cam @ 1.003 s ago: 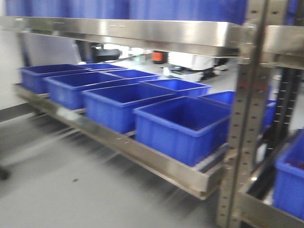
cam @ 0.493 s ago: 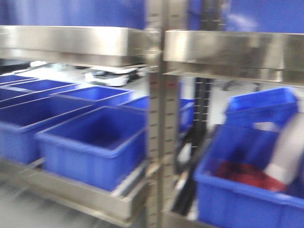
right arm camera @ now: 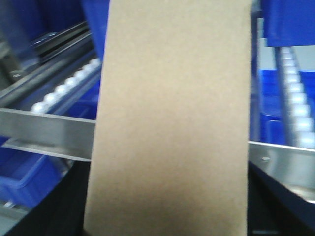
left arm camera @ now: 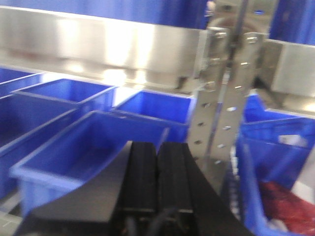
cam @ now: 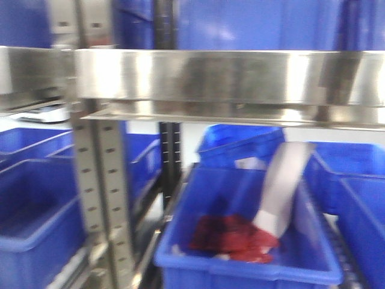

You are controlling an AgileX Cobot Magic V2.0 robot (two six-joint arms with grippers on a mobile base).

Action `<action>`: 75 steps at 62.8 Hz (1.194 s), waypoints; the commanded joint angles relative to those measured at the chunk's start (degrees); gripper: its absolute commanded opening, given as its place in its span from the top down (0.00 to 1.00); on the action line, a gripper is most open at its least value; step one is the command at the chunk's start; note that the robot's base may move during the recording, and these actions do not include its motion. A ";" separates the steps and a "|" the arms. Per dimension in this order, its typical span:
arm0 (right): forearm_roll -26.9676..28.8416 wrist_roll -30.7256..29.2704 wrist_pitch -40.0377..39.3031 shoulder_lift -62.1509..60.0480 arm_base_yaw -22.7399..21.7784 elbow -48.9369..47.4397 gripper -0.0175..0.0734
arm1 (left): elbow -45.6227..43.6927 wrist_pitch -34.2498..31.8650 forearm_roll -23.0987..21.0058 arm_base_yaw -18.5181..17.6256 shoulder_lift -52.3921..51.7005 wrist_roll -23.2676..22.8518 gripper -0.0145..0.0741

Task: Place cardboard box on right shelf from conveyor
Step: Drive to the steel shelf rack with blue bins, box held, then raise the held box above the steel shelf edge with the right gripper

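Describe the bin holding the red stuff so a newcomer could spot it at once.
In the front view, find the stainless-steel shelf with the broad shiny lip, then look below it, right of the perforated upright. The nearest blue bin there is the one: it alone holds crumpled red material with a pale object leaning in it.

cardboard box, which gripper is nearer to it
Right. The right gripper holds the cardboard box; the left gripper is shut and empty, facing blue bins.

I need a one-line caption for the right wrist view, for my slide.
Tan cardboard box fills the view, in front of a steel shelf lip and blue bins.
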 commanded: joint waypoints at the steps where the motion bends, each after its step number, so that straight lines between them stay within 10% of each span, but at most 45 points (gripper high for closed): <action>1: -1.72 -0.43 -5.08 0.14 -0.40 -1.71 0.55 | -0.16 -4.80 -0.27 -0.07 -0.71 -0.29 0.97; 75: -1.72 -0.43 -5.08 0.14 -0.40 -1.71 0.55 | -0.16 -4.80 -0.27 -0.07 -0.71 -0.29 0.97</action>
